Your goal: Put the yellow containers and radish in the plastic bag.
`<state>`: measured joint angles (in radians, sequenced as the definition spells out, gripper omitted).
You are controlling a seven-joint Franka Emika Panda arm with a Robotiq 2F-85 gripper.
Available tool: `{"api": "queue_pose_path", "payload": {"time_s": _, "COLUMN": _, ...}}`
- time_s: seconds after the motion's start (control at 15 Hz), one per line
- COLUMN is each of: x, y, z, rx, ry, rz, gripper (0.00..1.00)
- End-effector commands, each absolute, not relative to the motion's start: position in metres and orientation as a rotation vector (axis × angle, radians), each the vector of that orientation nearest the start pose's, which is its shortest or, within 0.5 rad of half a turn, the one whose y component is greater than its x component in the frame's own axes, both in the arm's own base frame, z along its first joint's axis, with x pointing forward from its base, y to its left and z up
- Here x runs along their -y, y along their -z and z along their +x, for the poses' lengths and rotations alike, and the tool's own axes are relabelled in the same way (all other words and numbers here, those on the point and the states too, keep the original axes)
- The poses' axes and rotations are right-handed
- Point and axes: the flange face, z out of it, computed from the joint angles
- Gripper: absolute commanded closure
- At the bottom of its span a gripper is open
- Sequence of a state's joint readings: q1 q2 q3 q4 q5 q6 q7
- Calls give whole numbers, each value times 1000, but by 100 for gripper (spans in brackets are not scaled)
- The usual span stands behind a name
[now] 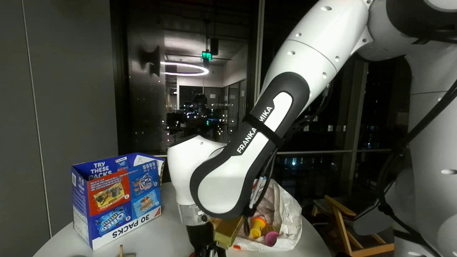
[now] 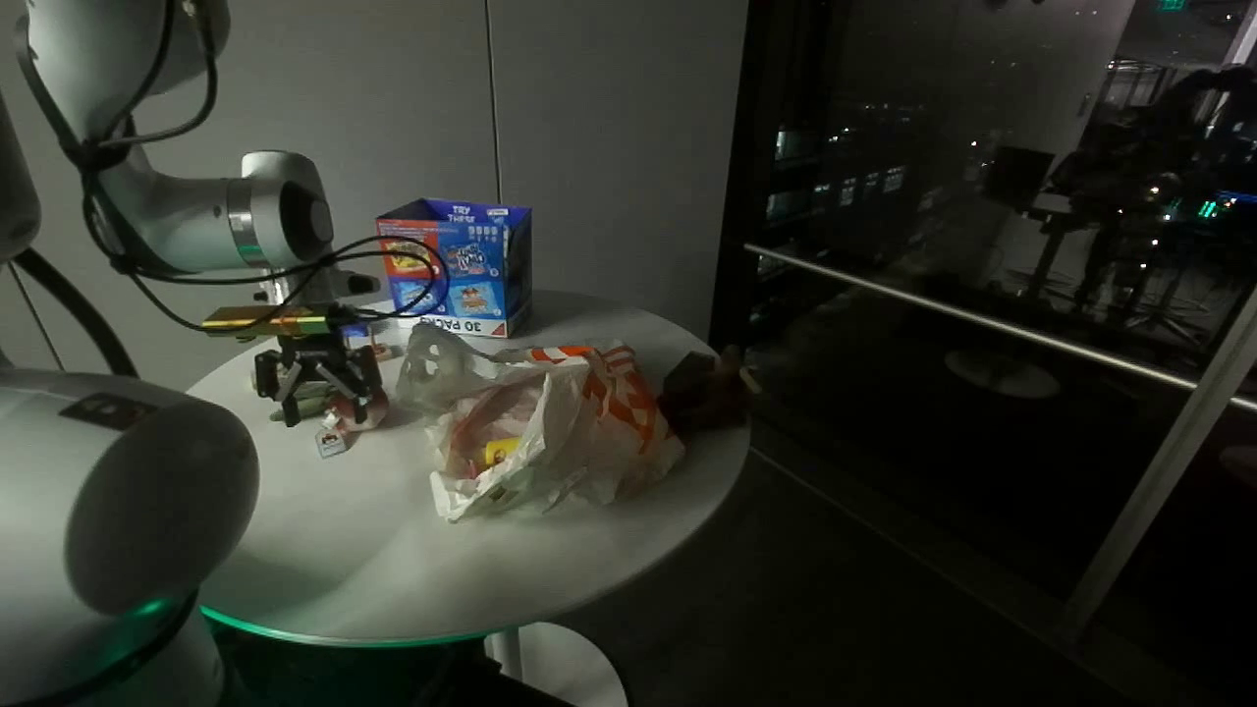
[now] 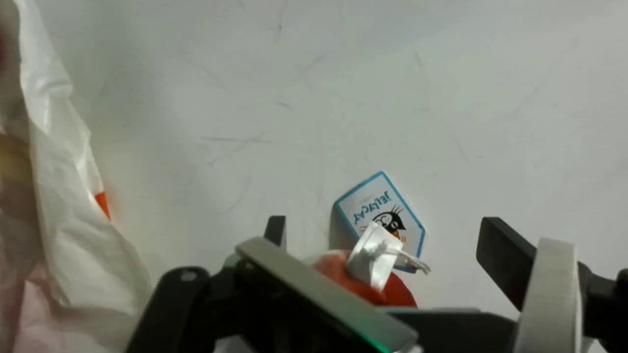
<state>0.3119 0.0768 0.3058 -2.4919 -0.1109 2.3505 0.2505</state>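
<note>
Radish (image 3: 338, 269) is seen below the wide-spread, empty fingers (image 3: 505, 260), partly hidden by one. If they're closed this off-centre, it'll probably be rolled away, or just the white tag (image 3: 373, 257) pinched. Past that finger, yellow containers (image 1: 256, 230) are tucked in the plastic bag (image 2: 579, 442).

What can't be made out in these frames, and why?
Radish: wrist view, partly hidden by the end effector.
Plastic bag: in an exterior view, partly hidden by the robot arm; wrist view, cut off by the left edge.
Yellow container: in an exterior view, partly covered by the bag's folds; anything deeper inside is hidden too.
Dark shape beside the bag: in an exterior view, too dark to identify.
</note>
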Motion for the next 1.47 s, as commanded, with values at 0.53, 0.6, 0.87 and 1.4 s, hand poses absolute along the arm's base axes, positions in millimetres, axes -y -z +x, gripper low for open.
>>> {"api": "queue_pose_path", "payload": {"time_s": 0.53, "x": -261, "y": -221, "z": 385, "rx": 1438, "ry": 69, "rz": -3000, "gripper": 30}}
{"api": "queue_pose_path", "payload": {"time_s": 0.6, "x": -257, "y": -218, "z": 387, "rx": 1450, "ry": 74, "rz": -2989, "gripper": 37}}
{"api": "queue_pose_path", "payload": {"time_s": 0.87, "x": -250, "y": -217, "z": 391, "rx": 1467, "ry": 91, "rz": -2972, "gripper": 69}}
{"api": "queue_pose_path", "payload": {"time_s": 1.4, "x": -211, "y": -288, "z": 381, "rx": 1000, "ry": -250, "rz": -3194, "gripper": 83}}
